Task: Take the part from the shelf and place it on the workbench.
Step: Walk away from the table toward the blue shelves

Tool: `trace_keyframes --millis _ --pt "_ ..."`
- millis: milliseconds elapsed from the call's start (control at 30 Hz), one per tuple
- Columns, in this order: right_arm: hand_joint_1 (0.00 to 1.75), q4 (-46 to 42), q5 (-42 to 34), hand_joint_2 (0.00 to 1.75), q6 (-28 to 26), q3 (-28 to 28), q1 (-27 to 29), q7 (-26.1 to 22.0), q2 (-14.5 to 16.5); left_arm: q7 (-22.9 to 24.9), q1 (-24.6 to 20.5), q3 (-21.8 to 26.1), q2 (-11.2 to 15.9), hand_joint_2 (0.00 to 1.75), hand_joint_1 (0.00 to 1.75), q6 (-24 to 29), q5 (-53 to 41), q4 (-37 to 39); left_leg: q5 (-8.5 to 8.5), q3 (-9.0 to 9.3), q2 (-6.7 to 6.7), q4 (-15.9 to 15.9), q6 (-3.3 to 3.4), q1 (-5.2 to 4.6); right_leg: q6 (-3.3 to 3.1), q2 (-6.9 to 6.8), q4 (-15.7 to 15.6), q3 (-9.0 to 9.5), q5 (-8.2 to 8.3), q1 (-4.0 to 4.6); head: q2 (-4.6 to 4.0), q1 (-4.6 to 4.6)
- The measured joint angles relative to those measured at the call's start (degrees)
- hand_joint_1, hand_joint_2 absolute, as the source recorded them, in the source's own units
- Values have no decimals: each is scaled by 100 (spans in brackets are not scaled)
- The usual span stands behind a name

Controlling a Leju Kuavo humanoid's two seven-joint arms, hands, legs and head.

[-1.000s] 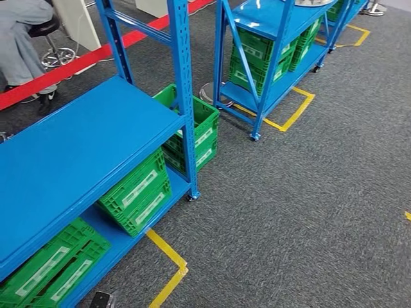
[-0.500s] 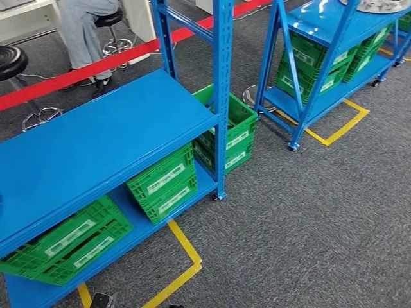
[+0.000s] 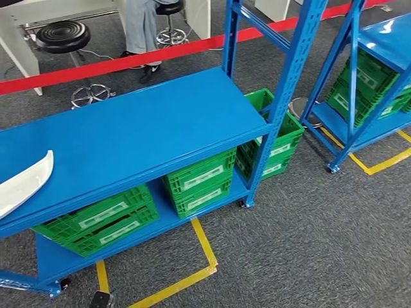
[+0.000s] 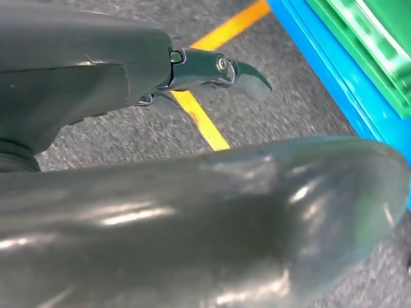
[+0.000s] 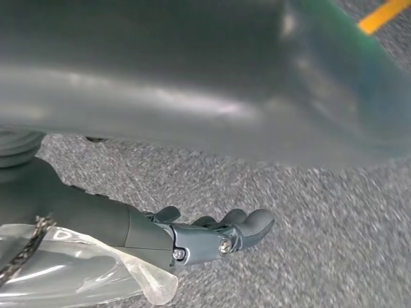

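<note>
The left robot hand (image 4: 220,67) hangs over grey carpet (image 4: 271,109) beside a yellow tape line (image 4: 203,119); it holds nothing, fingers loosely extended. The right robot hand (image 5: 218,234) also hangs above the carpet, fingers stretched out and slightly apart, empty. The white part (image 3: 22,183) lies at the left end of the blue shelf (image 3: 145,128), near its front edge. Green crates (image 3: 198,183) sit on the tier beneath

1. Left hand (image 4: 145,70): dark grey glossy shell, tapering to pointed dark fingers (image 4: 244,72) with a small silver screw.
2. Right hand (image 5: 184,234): matching dark grey, rounded fingers (image 5: 252,223), silver screws, clear plastic wrap.
</note>
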Motion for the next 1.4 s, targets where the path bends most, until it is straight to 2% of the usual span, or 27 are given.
trace_keyframes --millis 67,133,200,267,300,367,400,433,500,533,600,633,700,733,767,800,833,867,933,1000,1033,1100,1167,1233,1300,1333,1400 --pt "0 0 0 0 0 0 9 1 -1 1 0 6 0 0 0 0 -1 8 -15 22 -185 17 -27 21 38 47 -382 69 404 -40 0 -2" --pt "0 8 0 0 0 -1 9 0 -1 0 -4 8 3 0 0 1 -2 10 -51 9 -354 80 -96 42 79 347 -1103 344 777 -106 0 4" --pt "0 21 2 0 0 -1 18 4 -1 -2 -6 10 6 0 0 2 -13 11 -58 -59 -502 144 -180 51 51 576 -1422 494 832 -132 0 4" --pt "0 25 1 0 -1 -2 22 5 -2 -3 5 17 9 0 0 2 -28 13 -32 -122 -638 158 -251 71 -30 475 -1431 515 817 -112 0 -1" --pt "0 25 -1 0 -1 -3 17 2 -3 -3 9 21 10 0 0 2 -33 15 -46 -145 -586 183 -277 72 -67 398 -1436 520 825 -106 0 -5" --pt "0 26 0 0 -1 -4 13 -3 -4 -4 3 23 13 0 0 2 -39 18 -245 -284 -253 493 -316 56 -146 220 -1458 540 831 -95 0 -46" --pt "0 26 0 0 0 -4 19 -4 -4 -5 -3 22 13 0 0 2 -40 19 -426 -428 -37 823 -328 47 -180 120 -1461 549 823 -75 0 -67" --pt "0 26 0 0 -1 -4 29 -6 -4 -7 -7 22 13 0 0 2 -42 21 -621 -612 88 1229 -338 48 -206 14 -1461 554 811 -54 0 -83" --pt "0 26 0 0 -2 -4 40 -6 -4 -9 -7 26 13 0 0 3 -46 23 -818 -880 160 1819 -338 54 -235 -195 -1460 564 788 -19 0 -83" --pt "0 26 0 0 -2 -4 34 -6 -4 -11 -6 29 13 0 0 4 -52 24 -752 -874 171 1825 -326 54 -242 -284 -1460 574 775 -6 0 -84" --pt "0 26 0 0 -2 -4 16 -6 -4 -16 -5 34 13 0 0 5 -75 25 -358 -545 279 1213 -266 31 -239 -437 -1461 624 740 14 0 -84" --pt "0 26 0 0 -2 -4 10 -6 -4 -19 -7 36 14 0 0 7 -86 26 -209 -335 428 829 -223 -5 -226 -503 -1463 641 716 26 0 -82" --pt "0 26 0 0 -2 -4 8 -6 -3 -26 -17 36 16 0 0 9 -93 26 -112 -75 670 320 -145 -80 -182 -637 -1466 679 672 49 0 -86" --pt "0 26 0 0 -2 -4 5 -5 -2 -29 -18 38 17 0 0 10 -94 26 -148 -53 699 258 -121 -109 -159 -710 -1474 693 660 57 0 -85" --pt "0 26 0 0 -2 -4 -5 -5 -2 -32 -16 44 17 0 0 13 -94 26 -146 -60 639 218 -100 -117 -136 -784 -1486 725 655 60 0 -85" --pt "0 26 1 0 -1 -4 -21 -5 -2 -32 -10 52 14 0 0 15 -94 26 -125 -57 567 188 -78 -104 -112 -780 -1486 730 634 53 0 -78" --pt "0 26 1 0 -1 -4 -37 -7 -2 -32 -6 61 10 0 0 16 -94 26 -101 -47 495 151 -51 -86 -88 -662 -1429 717 580 45 0 -73" --pt "0 26 2 0 0 -3 -48 -8 -2 -32 -9 66 6 0 0 17 -94 26 -77 -35 424 114 -25 -60 -66 -480 -1268 644 478 36 0 -64" --pt "0 26 1 0 0 -3 -34 -8 -3 -32 -19 68 2 0 0 16 -94 26 -58 -22 278 85 5 -27 -34 -103 -603 313 169 17 0 -45" --pt "0 26 0 0 -1 -4 2 -5 -4 -32 -21 73 2 0 0 15 -94 28 -61 -17 106 88 13 -20 -10 -11 58 -73 -8 5 0 -39" --pt "0 26 0 0 -1 -4 14 -4 -4 -32 -20 78 2 0 0 15 -94 32 -64 -7 14 89 10 -15 -1 -3 137 -165 63 -1 0 -40" --pt "0 26 1 0 -2 -4 17 -4 -5 -32 -20 87 2 0 0 15 -94 41 -82 29 -171 101 -18 6 21 53 -357 -25 505 -22 0 -40" --pt "0 28 1 0 -2 -4 13 -5 -6 -32 -24 95 3 0 0 15 -94 50 -117 39 -336 143 -82 22 38 317 -1080 273 838 -65 0 -35" --pt "0 31 3 0 -3 -4 16 -2 -7 -32 -25 106 5 0 0 17 -94 56 -118 -1 -478 174 -162 28 -4 490 -1378 426 872 -79 0 -31" --pt "0 33 3 0 -4 -6 15 2 -6 -33 -20 134 8 0 0 23 -97 65 -97 -45 -565 176 -228 41 -90 380 -1408 461 880 -70 0 -31" --pt "0 33 3 0 -5 -7 10 0 -5 -36 -19 149 10 0 0 27 -103 71 -120 -71 -475 215 -255 37 -133 313 -1418 469 885 -72 0 -44" --pt "0 33 4 0 -5 -8 11 -7 -4 -51 -29 164 14 0 0 32 -130 79 -327 -254 -134 590 -304 23 -212 153 -1444 492 879 -75 0 -82"
